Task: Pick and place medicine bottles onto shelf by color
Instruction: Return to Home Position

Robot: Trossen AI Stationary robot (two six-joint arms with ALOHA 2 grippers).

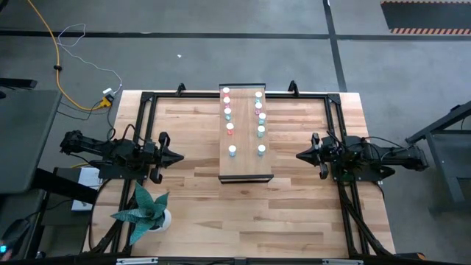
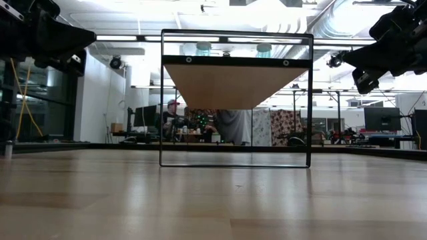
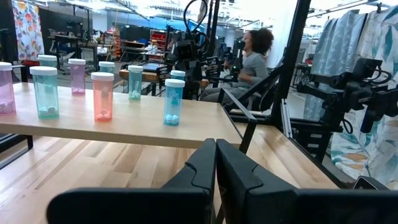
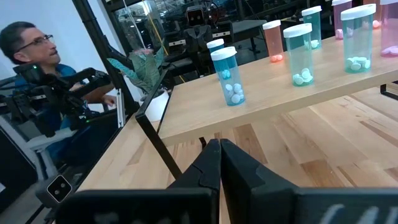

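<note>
medicine bottles [image 1: 261, 131]: ten, all upright on the shelf [image 1: 246, 168], in two columns along its long edges, white caps up. I see none on the worktop [image 1: 191, 199]. The pair at the shelf's front end is blue on both sides, and the nearest blue bottle [image 3: 174, 102] stands just in from a shelf corner. Further along, pink/orange and teal look mixed in each column, so I can't confirm the colour grouping.

shelf: raised, mid-worktop, one short end at the worktop's back edge, the other reaching toward the centre.

left gripper [image 1: 175, 156]: between the worktop's left edge and the shelf, apart from it, fingers pressed together with nothing between them. right gripper [image 1: 300, 155]: mirrored on the right side, also clenched and empty.

Step, my read: placing is done and this is parking at home. The next move needs no grasp, only clearance from the shelf's long edges, since a knock could tip the light bottles.

Surface: butcher-block with a black frame [image 1: 143, 110] round it and a potted plant [image 1: 143, 210] at the front-left corner.

Room: grey concrete floor, yellow cable [image 1: 55, 55] off the back-left corner, a seated person [image 3: 252, 53] beyond the table, open workshop behind.
</note>
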